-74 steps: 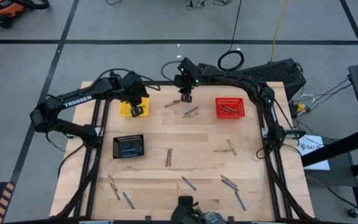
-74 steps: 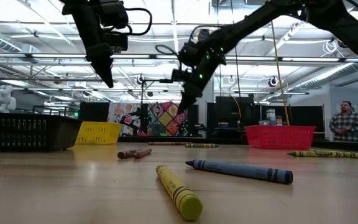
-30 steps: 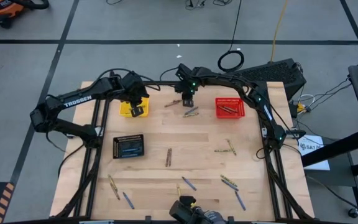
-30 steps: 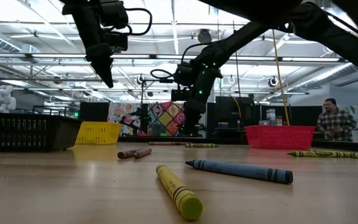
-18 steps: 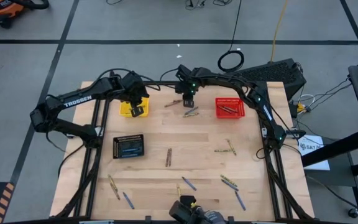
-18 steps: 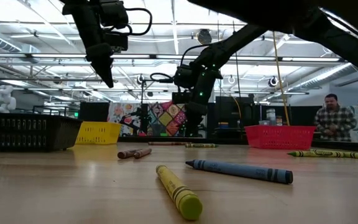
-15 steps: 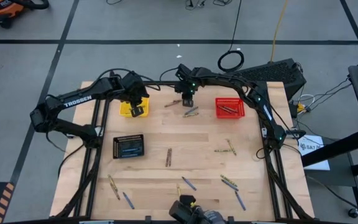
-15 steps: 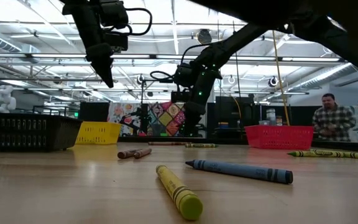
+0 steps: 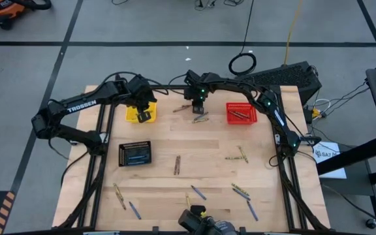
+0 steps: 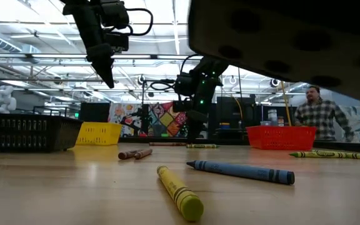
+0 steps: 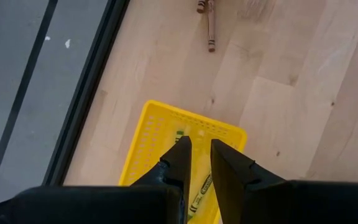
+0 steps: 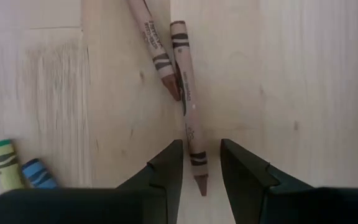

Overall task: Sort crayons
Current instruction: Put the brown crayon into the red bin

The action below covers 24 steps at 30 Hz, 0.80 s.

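Two brown crayons (image 12: pixel 176 68) lie crossed on the wood near the table's far edge; they also show in the high view (image 9: pixel 180 109). My right gripper (image 12: pixel 201 165) is low over them and open. Its fingers stand on either side of the pointed end (image 12: pixel 199 177) of one crayon without touching it. A green and a blue crayon (image 12: pixel 17 168) lie beside them. My left gripper (image 11: pixel 201 152) hangs above the yellow basket (image 11: pixel 160 140), its fingers a narrow gap apart and empty. Green crayons lie in that basket.
A red basket (image 9: pixel 241 112) holding brown-red crayons stands at the far right, and a black basket (image 9: pixel 134 153) at mid-left. Loose crayons lie scattered over the middle (image 9: pixel 177 164) and near part (image 9: pixel 240 191) of the table. A person (image 10: pixel 320 119) stands in the room beyond.
My right gripper has come down toward the two brown crayons at the far edge, staying open, while its arm has swung low across the low view's top. My left gripper has kept still over the yellow basket.
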Available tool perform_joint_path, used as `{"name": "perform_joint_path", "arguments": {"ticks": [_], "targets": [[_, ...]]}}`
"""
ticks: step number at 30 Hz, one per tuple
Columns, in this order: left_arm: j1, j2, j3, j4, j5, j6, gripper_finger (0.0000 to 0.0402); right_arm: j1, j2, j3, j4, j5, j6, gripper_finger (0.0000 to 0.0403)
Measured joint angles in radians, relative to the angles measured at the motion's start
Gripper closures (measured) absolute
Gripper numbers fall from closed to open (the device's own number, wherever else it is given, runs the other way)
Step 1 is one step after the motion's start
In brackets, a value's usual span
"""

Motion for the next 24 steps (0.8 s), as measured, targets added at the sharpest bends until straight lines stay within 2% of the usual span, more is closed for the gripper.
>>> {"name": "perform_joint_path", "arguments": {"ticks": [5, 13, 24], "targets": [[0.000, 0.000, 0.000, 0.001, 0.000, 0.000, 0.0343, -0.002, 0.000, 0.000, -0.033, 0.001, 0.000, 0.0320], [0.000, 0.000, 0.000, 0.002, 0.000, 0.001, 0.0343, -0.002, -0.001, 0.002, -0.064, 0.001, 0.004, 0.0395], [0.000, 0.000, 0.000, 0.001, 0.000, 0.001, 0.0343, -0.003, -0.001, 0.001, -0.065, 0.049, 0.048, 0.0400]]}}
